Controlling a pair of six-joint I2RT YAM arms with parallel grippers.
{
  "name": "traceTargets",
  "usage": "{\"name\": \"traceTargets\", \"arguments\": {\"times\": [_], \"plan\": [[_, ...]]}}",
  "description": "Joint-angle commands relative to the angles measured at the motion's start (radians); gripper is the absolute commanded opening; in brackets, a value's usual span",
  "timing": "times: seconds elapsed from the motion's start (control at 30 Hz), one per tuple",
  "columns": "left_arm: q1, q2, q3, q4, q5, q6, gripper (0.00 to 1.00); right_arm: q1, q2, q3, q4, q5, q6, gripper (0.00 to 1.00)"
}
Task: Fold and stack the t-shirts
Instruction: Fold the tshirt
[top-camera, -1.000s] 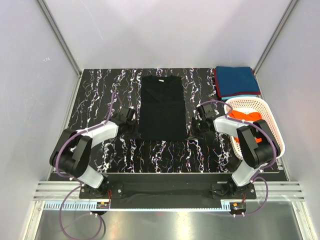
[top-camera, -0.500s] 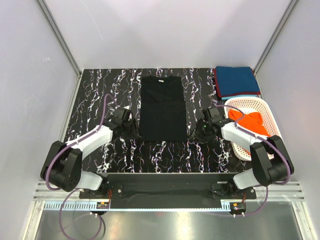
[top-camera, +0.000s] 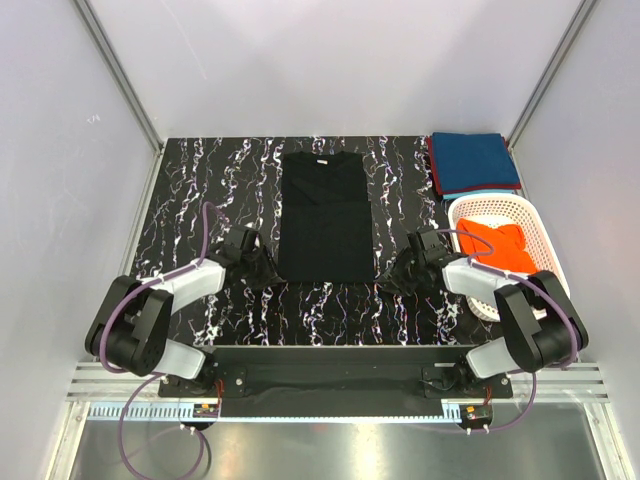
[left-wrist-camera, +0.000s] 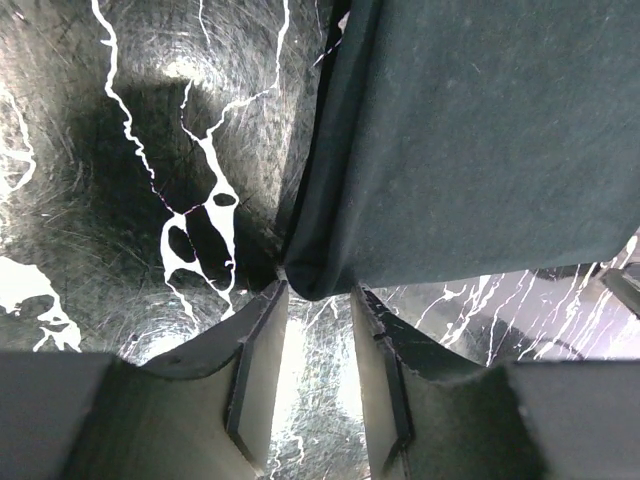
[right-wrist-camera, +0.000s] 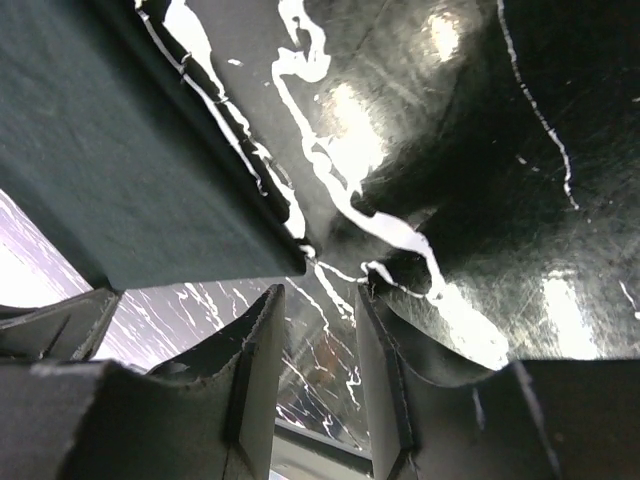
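Between the left pincer (top-camera: 270, 277) and the right pincer (top-camera: 388, 280), the soft short-sleeved fabric t-shirt (top-camera: 322, 215) was plain black. The glossy flat tabletop (top-camera: 200, 190) under both was black, veined white like marble. Beyond the right pincer, a folded fabric shirt (top-camera: 475, 160) was teal-blue, edged by a dark red shirt (top-camera: 433, 162). Outward of that pincer, a crumpled shirt (top-camera: 495, 245) was bright orange in a white plastic lattice basket (top-camera: 541, 238).

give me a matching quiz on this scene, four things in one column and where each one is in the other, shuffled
Things:
1. black t-shirt
2. orange t-shirt
3. teal-blue t-shirt
4. left gripper

Places:
A. inside the white basket
B. folded, at the far right corner of the table
C. open, at the near left corner of the dark shirt
D. laid flat in the middle of the table

Pairs: 1-D, 2-A, 3-B, 4-C
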Motion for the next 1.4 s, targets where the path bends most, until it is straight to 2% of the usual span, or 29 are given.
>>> {"name": "traceTargets", "arguments": {"times": [0.0,0.37,0.47,0.57,0.63,0.67,0.83,1.0,1.03,1.07,1.23,1.37], "plan": [[0.002,0.012,-0.023,0.022,-0.023,-0.007,0.37,0.01,0.021,-0.012,0.094,0.032,0.062,0.41],[0.002,0.002,0.009,-0.018,-0.069,0.024,0.32,0.028,0.053,-0.041,0.134,0.052,0.109,0.4],[0.002,0.004,0.008,-0.017,-0.073,0.026,0.32,0.031,0.055,-0.041,0.136,0.061,0.114,0.36],[0.002,0.001,0.009,-0.018,-0.082,0.026,0.31,0.036,0.061,-0.04,0.134,0.078,0.109,0.21],[0.002,-0.005,0.011,-0.018,-0.085,0.027,0.31,0.036,0.068,-0.037,0.134,0.083,0.102,0.02],[0.0,-0.007,0.012,-0.018,-0.084,0.027,0.31,0.036,0.078,-0.035,0.136,0.083,0.099,0.0],[0.002,-0.002,0.02,-0.016,-0.072,0.024,0.27,0.038,0.088,-0.046,0.156,0.069,0.089,0.0],[0.002,-0.011,0.018,-0.018,-0.078,0.027,0.13,0.041,0.065,-0.05,0.162,0.069,0.068,0.0],[0.0,-0.018,0.02,-0.018,-0.078,0.033,0.05,0.041,0.059,-0.05,0.163,0.07,0.05,0.0],[-0.001,-0.025,0.021,-0.021,-0.078,0.036,0.01,0.041,0.043,-0.05,0.163,0.075,0.037,0.0],[-0.023,-0.114,0.026,-0.052,-0.087,0.05,0.0,0.041,-0.065,-0.061,0.093,0.153,-0.001,0.0],[-0.055,-0.16,0.025,-0.055,-0.043,0.038,0.0,0.042,-0.135,-0.073,0.058,0.153,-0.02,0.0]]}}
